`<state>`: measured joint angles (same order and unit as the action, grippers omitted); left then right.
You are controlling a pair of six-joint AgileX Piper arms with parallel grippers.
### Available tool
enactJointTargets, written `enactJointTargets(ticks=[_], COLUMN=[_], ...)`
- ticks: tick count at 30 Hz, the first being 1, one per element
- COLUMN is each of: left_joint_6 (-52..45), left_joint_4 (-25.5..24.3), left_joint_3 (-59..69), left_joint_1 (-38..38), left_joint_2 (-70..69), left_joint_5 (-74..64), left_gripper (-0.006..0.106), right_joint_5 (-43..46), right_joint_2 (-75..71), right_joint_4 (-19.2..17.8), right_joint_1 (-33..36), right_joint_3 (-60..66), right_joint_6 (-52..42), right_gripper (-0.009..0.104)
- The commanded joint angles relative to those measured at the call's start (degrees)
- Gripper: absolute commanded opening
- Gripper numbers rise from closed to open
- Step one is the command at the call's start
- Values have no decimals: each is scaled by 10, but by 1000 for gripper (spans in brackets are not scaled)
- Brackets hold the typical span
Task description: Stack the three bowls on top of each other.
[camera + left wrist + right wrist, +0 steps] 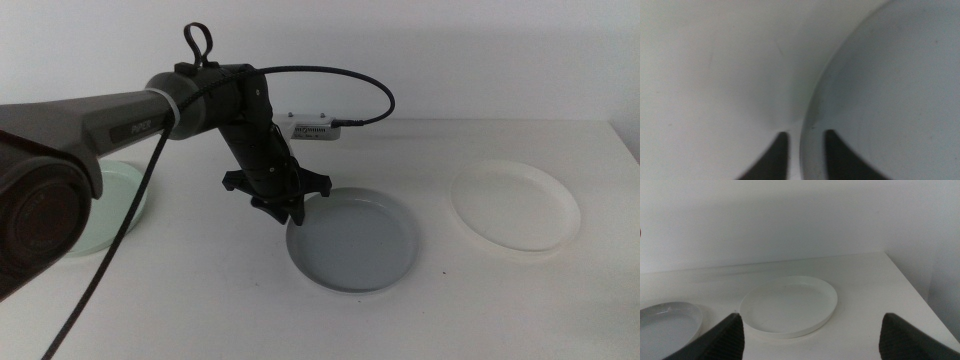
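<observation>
We look down on a white bench (200, 300) that carries all three bowls, well apart from one another. The left arm (90, 125) reaches in from the left side and angles down toward the middle of the bench. The grey bowl (352, 240) sits at the centre, the white bowl (515, 208) lies flat to its right, and the pale mint green bowl (125, 195) lies at the far left, partly hidden behind the arm. A small white box (312, 128) with a cable is mounted on the left arm. The left pincer (287, 207) is at the grey bowl's left rim; in its wrist view we see the jaws straddling that rim, one inside and one outside, narrowly apart. The right pincer (810, 330) waits off to the right, jaws wide apart, facing the white bowl
</observation>
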<state>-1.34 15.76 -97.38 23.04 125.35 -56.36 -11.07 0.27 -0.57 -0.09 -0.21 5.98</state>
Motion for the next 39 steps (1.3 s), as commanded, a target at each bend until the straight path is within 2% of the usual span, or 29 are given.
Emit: enactJointTargets(ticks=[1, 5, 6, 9, 11, 13, 15, 17, 22, 28, 32, 39], left_joint_6=[-14, -27, -29, -24, 5, 50, 55, 25, -58, -76, -108, -122], left_joint_4=[12, 2, 2, -29, -83, -158, -184, -173, -97, -63, -32, -22], left_joint_3=[-5, -5, -5, -5, -5, -5, -5, -5, -5, -4, -4, -4], left_joint_1=[-9, -33, -42, -71, -92, -124, -163, -211, -340, -427, -447, -447], left_joint_2=[-4, -36, -52, -119, -162, -200, -220, -228, -205, -138, -82, -16], left_joint_5=[-9, -39, -48, -73, -93, -105, -107, -111, -124, -108, -92, -38], left_gripper=[40, 91, 94, 94, 94, 94, 94, 94, 94, 94, 94, 89], right_joint_5=[7, 7, 7, 7, 7, 7, 7, 7, 7, 7, 7, 7], right_joint_2=[-3, -3, -3, -3, -3, -3, -3, -3, -3, -3, -3, -3], right_joint_4=[-3, -3, -3, -3, -3, -3, -3, -3, -3, -3, -3, -3], right_joint_1=[1, 1, 1, 1, 1, 1, 1, 1, 1, 1, 1, 1], right_joint_3=[2, 2, 2, 2, 2, 2, 2, 2, 2, 2, 2, 2], right_joint_6=[-4, -4, -4, -4, -4, -4, -4, -4, -4, -4, -4, -4], right_gripper=[89, 89, 89, 89, 89, 89, 89, 89, 89, 89, 89, 89])
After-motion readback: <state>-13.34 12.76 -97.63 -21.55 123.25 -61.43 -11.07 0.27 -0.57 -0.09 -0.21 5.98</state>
